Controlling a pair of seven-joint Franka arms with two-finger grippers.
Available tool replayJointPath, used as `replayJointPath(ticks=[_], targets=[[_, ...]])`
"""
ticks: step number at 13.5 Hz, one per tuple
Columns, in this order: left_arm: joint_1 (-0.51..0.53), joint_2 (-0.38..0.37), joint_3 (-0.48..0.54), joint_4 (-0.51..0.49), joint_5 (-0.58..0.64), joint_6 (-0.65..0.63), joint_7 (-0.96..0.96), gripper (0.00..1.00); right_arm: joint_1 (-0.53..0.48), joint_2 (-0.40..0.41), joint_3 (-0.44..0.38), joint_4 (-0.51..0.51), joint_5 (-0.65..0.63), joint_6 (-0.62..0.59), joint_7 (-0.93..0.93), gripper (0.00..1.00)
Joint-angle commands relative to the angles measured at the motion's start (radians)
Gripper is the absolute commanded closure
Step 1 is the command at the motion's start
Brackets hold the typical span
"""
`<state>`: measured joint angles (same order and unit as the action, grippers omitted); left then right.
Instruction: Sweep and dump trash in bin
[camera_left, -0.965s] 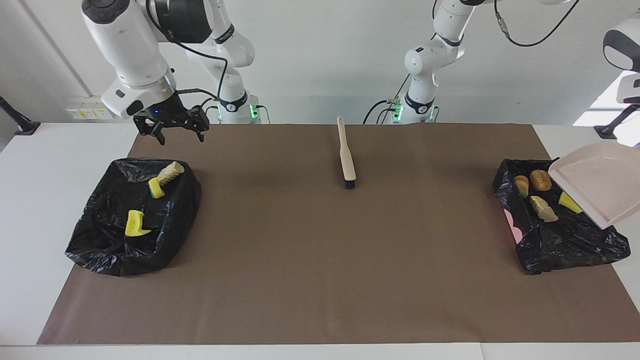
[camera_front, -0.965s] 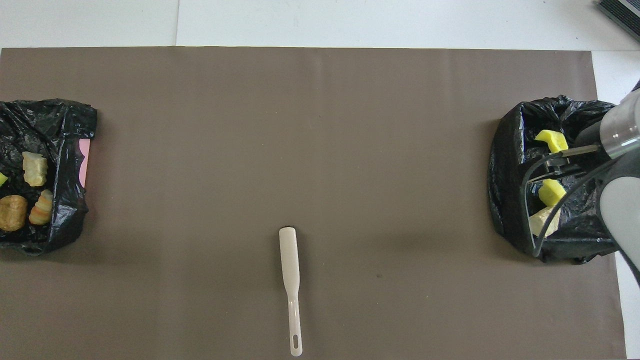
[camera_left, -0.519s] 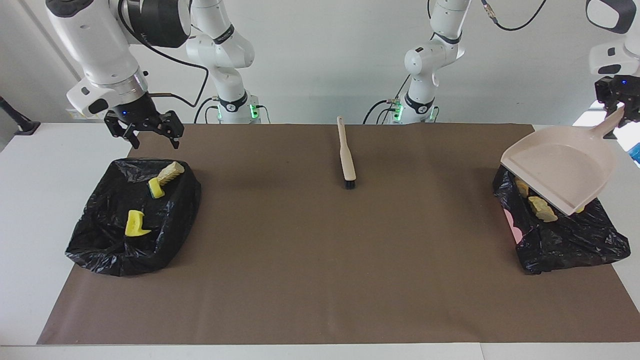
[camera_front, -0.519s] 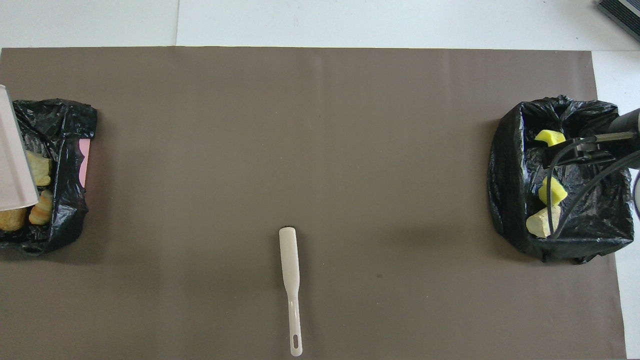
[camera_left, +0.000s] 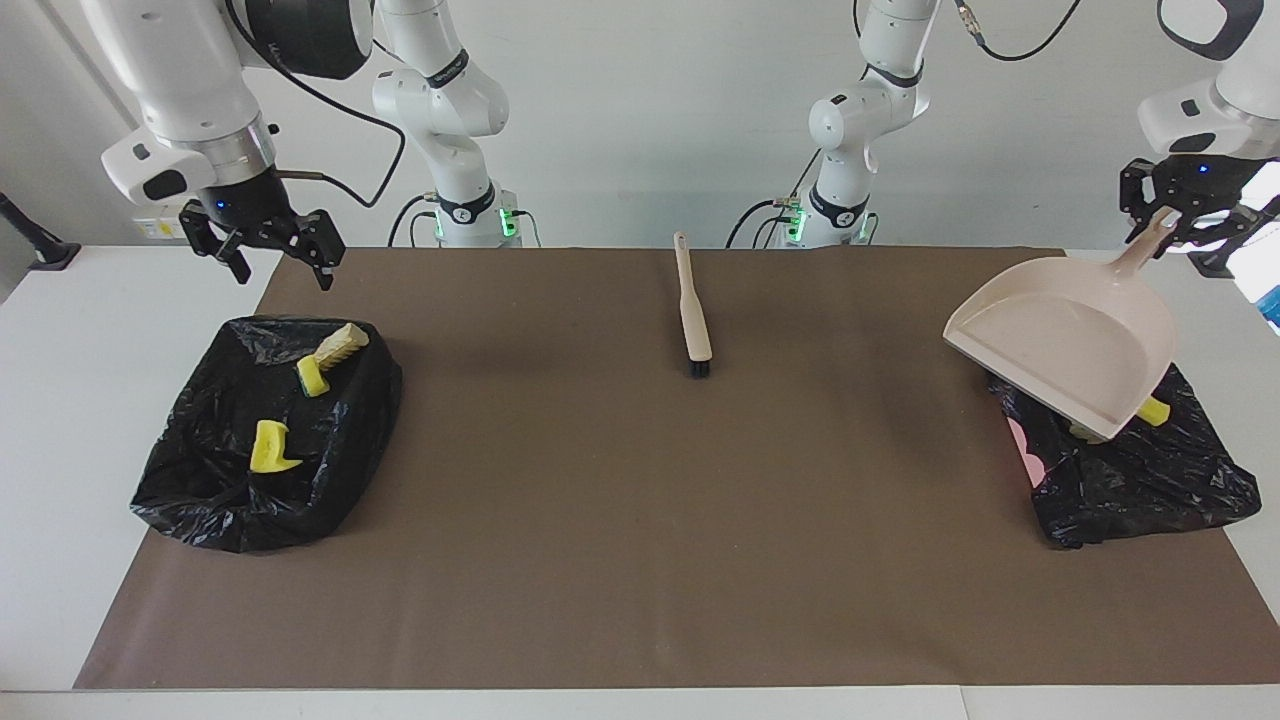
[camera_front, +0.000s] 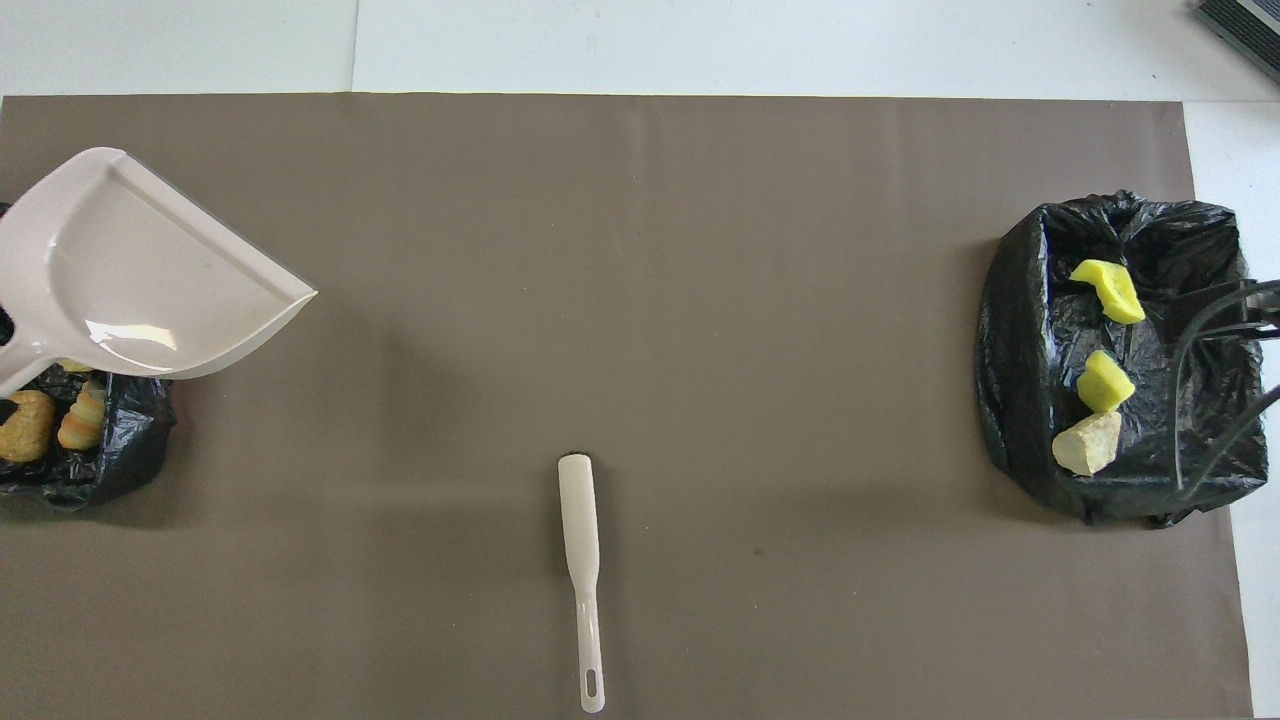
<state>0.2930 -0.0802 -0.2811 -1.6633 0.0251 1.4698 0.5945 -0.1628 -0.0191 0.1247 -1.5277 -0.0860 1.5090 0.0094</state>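
My left gripper is shut on the handle of the beige dustpan, which hangs tilted over the black-lined bin at the left arm's end. The dustpan looks bare inside. Trash lies in that bin: three tan lumps and a yellow piece, partly hidden by the pan. My right gripper hangs open and holds nothing, above the table beside the second black-lined bin. That bin holds two yellow chunks and a tan lump.
A beige brush with black bristles lies on the brown mat, in the middle of the table on the robots' side. In the overhead view the brush points its handle toward the robots. Cables of the right arm hang over its bin.
The left gripper has swung the dustpan from over its bin toward the table's middle, mouth now facing inward. The right gripper has risen and drifted toward its end of the table.
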Motion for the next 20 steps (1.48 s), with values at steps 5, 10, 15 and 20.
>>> replayJointPath(ticks=[5, 10, 15, 20], targets=[[-0.360, -0.052, 0.019, -0.226, -0.163, 0.312, -0.537, 1.00, -0.024, -0.027, -0.004, -0.029, 0.029, -0.049, 0.024, 0.00], [-0.595, 0.153, 0.020, -0.234, -0.201, 0.606, -0.842, 1.00, 0.006, -0.025, -0.005, -0.022, 0.032, -0.079, 0.023, 0.00], [-0.686, 0.309, 0.020, -0.227, -0.200, 0.797, -0.898, 1.00, 0.175, -0.027, -0.177, -0.020, 0.071, -0.090, 0.024, 0.00], [-0.686, 0.336, 0.022, -0.227, -0.066, 0.791, -0.916, 1.00, 0.184, -0.030, -0.175, -0.026, 0.071, -0.079, 0.021, 0.00]])
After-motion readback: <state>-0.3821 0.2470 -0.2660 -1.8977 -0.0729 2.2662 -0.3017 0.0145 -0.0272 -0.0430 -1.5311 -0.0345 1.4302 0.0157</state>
